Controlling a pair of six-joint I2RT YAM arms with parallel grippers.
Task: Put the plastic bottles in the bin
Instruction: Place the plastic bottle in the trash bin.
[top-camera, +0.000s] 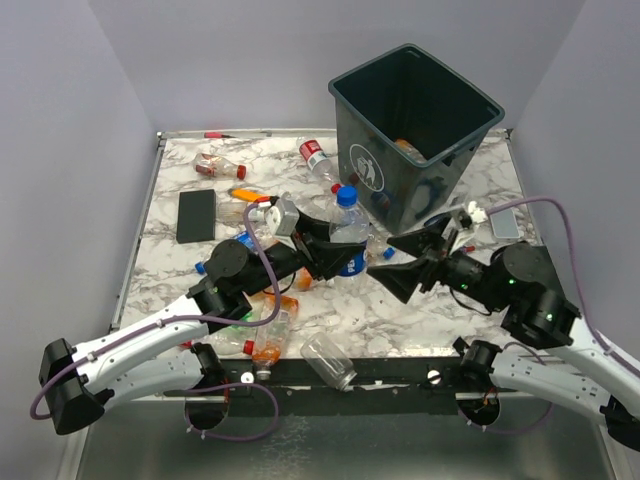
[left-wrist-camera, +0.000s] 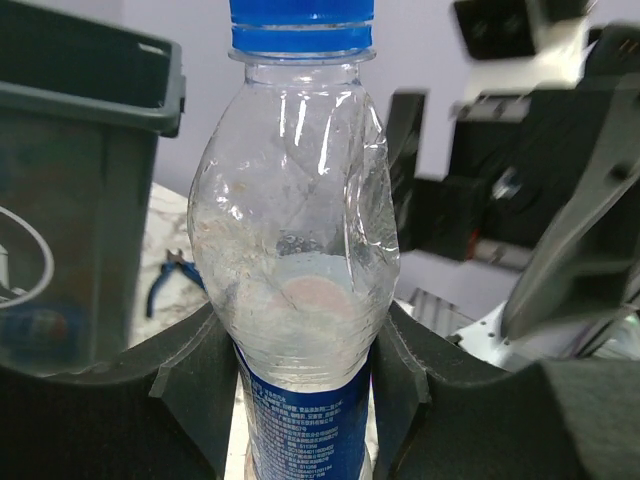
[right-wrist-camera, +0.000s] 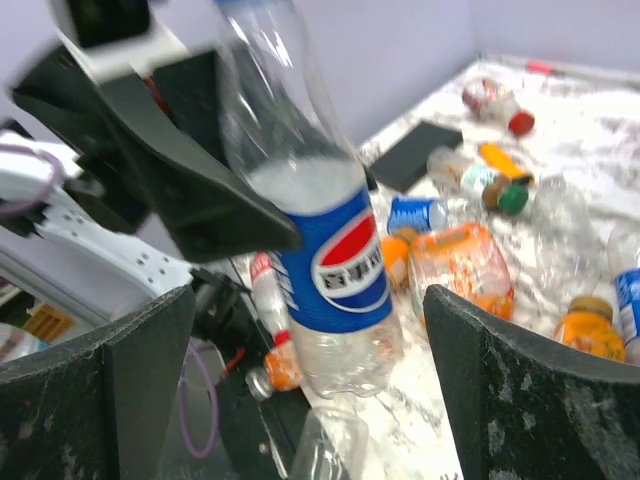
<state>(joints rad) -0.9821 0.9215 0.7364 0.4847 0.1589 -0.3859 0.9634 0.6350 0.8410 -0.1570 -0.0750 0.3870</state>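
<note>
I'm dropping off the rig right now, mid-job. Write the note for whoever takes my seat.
Left claw: shut on the blue-capped Pepsi bottle, which stands upright and is not yet over the bin.
Right claw: open, its fingers still short of that bottle, not touching it.
Done: something orange shows inside the bin, probably a bottle.
Left: drop the held bottle into the bin, then collect the many loose bottles lying across the marble table.
</note>
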